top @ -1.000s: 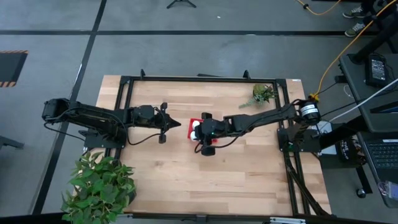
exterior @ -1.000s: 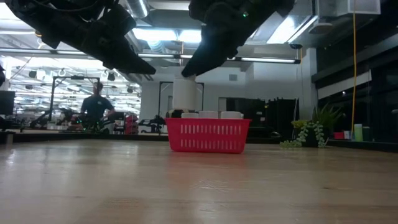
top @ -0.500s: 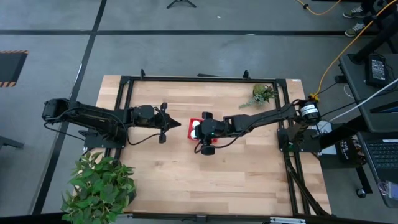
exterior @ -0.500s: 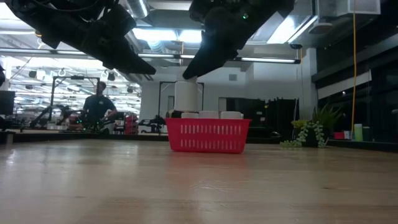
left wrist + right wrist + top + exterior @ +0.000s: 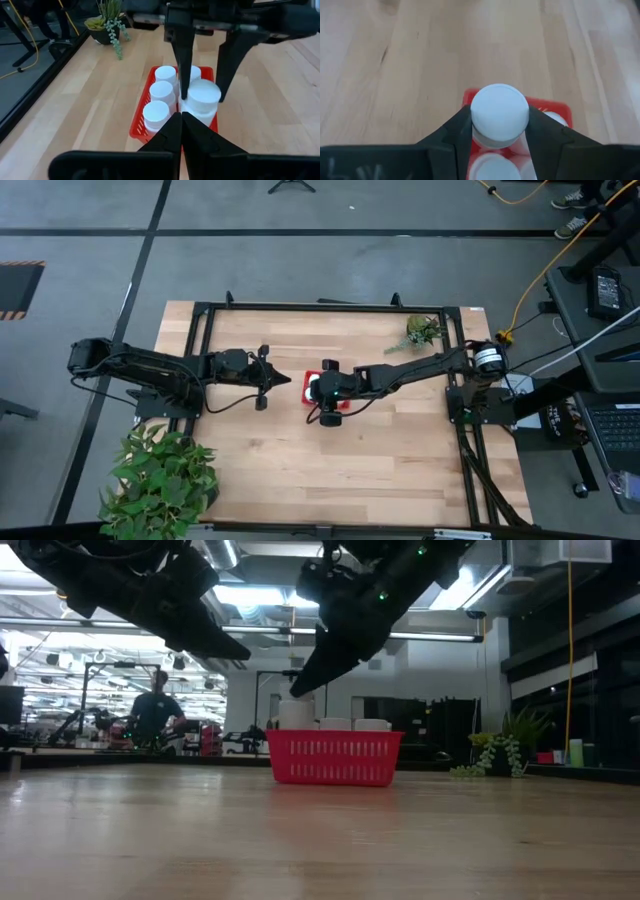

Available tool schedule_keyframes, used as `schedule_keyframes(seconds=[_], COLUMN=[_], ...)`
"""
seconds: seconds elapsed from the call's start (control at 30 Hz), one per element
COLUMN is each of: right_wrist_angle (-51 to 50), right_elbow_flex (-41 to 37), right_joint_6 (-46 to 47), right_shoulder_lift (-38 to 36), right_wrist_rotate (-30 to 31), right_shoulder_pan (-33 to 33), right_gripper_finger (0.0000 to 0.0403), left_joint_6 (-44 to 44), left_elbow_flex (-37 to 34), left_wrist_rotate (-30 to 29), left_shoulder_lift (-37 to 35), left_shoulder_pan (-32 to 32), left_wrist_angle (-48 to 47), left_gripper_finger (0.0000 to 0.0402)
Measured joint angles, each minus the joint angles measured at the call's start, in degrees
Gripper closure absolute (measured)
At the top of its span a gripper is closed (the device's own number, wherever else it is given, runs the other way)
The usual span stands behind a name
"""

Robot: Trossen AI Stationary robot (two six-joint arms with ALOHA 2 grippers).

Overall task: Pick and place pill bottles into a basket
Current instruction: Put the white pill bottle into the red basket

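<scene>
From above, the right gripper (image 5: 318, 392) sits over the red basket (image 5: 311, 379). At table level, its bottle (image 5: 297, 714) has sunk among the others. Its wrist camera shows the fingers clamping the cap; release only once seated. The left gripper (image 5: 283, 379), closed and empty, waits nearby.

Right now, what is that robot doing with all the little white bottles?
The right gripper is shut on a pill bottle and holds it just over the red basket, at its end nearer the left arm. Other pill bottles already stand inside the basket. The left gripper waits beside the basket with its fingers shut and empty.
</scene>
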Motion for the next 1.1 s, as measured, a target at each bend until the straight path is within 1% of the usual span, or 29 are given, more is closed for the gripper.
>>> schedule_keyframes(seconds=[0.43, 0.77, 1.1], right_wrist_angle=[0.16, 0.52, 0.8], right_elbow_flex=[-0.02, 0.01, 0.01], right_joint_6=[0.62, 0.64, 0.91], right_shoulder_lift=[1.18, 2.88, 4.11], right_wrist_rotate=[-0.13, -0.13, -0.11], right_shoulder_pan=[0.0, -0.12, -0.22], right_gripper_finger=[0.0255, 0.0256, 0.0256], left_joint_6=[-0.01, -0.01, -0.01], left_elbow_flex=[0.0, 0.0, 0.0], left_wrist_rotate=[0.01, -0.01, -0.01], left_shoulder_lift=[0.0, 0.0, 0.0], left_shoulder_pan=[0.0, 0.0, 0.01], left_wrist_angle=[0.01, 0.04, 0.0], left_gripper_finger=[0.0399, 0.0391, 0.0398])
